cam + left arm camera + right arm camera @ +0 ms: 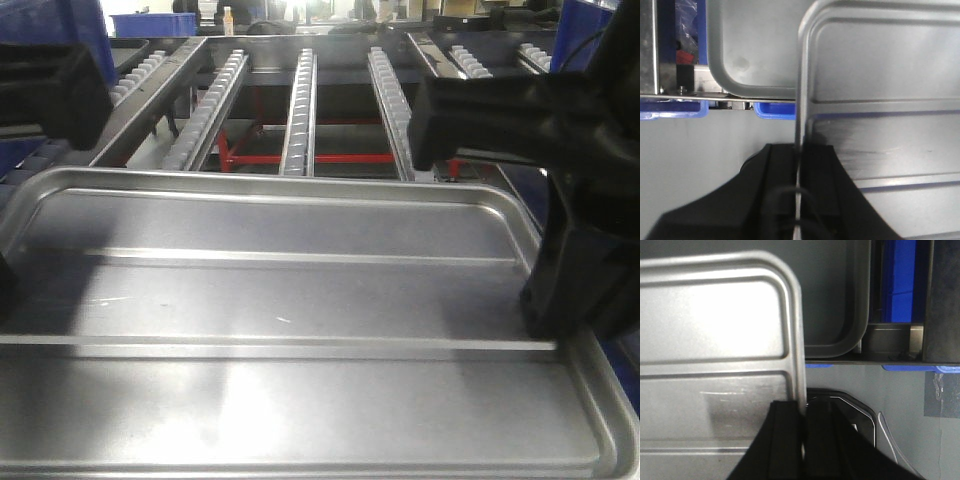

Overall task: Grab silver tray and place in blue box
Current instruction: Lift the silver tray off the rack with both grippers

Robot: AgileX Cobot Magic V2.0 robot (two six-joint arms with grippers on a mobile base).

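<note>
Right gripper point(803, 415), black, btm centre, both fingers point(787, 435) clamped on the right rim of silver tray point(715, 330), which fills the left side. Behind it, top: darker grey pan point(840, 300) w/ rounded corner. Blue plastic point(900, 280) upper right, partly hidden.

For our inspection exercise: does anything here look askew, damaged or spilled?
Nothing stands out. The silver tray looks roughly level, its side rims clamped by the left gripper and right gripper. Its bottom shows only faint scuff marks; nothing is spilled.
</note>
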